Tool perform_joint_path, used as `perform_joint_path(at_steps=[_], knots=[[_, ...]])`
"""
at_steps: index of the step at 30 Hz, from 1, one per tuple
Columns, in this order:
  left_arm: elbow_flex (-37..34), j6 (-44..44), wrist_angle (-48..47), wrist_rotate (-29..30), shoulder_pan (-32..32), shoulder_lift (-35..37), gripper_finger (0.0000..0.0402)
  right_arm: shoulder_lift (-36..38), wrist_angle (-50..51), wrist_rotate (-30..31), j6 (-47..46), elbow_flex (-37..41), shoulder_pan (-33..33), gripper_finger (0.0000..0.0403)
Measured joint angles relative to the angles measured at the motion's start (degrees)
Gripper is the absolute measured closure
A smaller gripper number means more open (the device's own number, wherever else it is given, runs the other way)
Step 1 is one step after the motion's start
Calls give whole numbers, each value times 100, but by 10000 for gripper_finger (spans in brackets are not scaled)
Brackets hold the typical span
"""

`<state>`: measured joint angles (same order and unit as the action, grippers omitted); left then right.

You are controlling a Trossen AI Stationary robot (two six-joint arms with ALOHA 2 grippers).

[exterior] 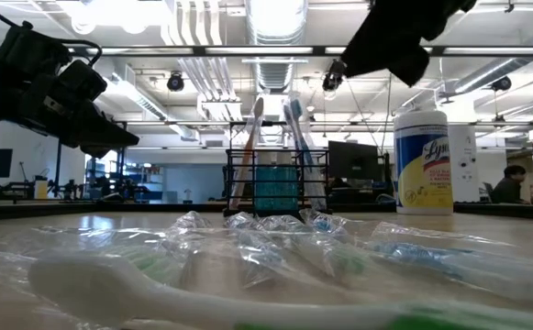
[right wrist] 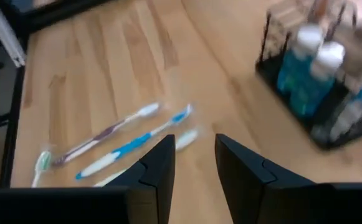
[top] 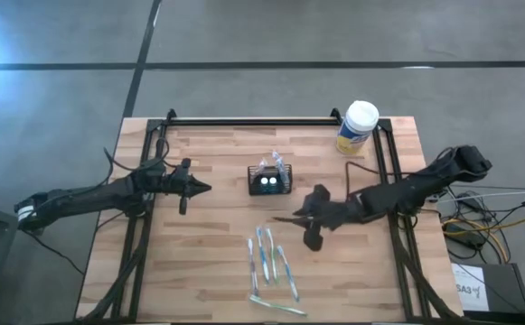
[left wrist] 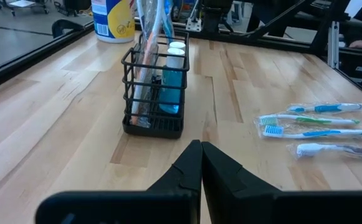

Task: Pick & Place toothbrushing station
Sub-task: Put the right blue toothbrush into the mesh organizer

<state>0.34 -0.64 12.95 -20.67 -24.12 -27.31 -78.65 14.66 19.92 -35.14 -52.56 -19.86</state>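
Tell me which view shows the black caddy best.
The left wrist view: the black caddy sits close and sharp, its bars and blue bottles plain. The high view shows only its top, the low view hides its base behind wrappers, and the right wrist view blurs it.

A big open lab or industrial workspace, by the look of it. Overhead run exposed ducts and long strip lights, with no finished ceiling. Beyond the wooden worktop stand desks with monitors, and a person sits at one (far right, half hidden). The floor is bare polished concrete, and loose cables trail beside the black metal frame.
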Motion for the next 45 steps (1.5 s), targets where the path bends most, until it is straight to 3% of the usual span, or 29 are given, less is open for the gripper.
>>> perform_joint_path(at_steps=[6,10,19,26,35,39,45], knots=[[0,0,0,-7,0,0,392,-947,743,-124,-991,-603,-285,285],[0,0,13,-7,0,0,392,-1735,1096,-548,-1781,-1121,-347,273],[0,-14,32,-6,0,0,392,-3237,1426,-1121,-1894,-2151,-393,228],[0,-49,22,-7,0,0,392,-3766,1953,-1443,-2042,-2469,-400,201],[0,-83,-9,-7,0,0,392,-3823,1892,-1339,-1739,-2366,-405,200],[0,-80,-10,-7,0,0,392,-3823,1896,-1244,-1539,-2293,-406,225],[-2,-35,-9,-5,0,0,392,-3803,1951,-1207,-1208,-2269,-402,320]])
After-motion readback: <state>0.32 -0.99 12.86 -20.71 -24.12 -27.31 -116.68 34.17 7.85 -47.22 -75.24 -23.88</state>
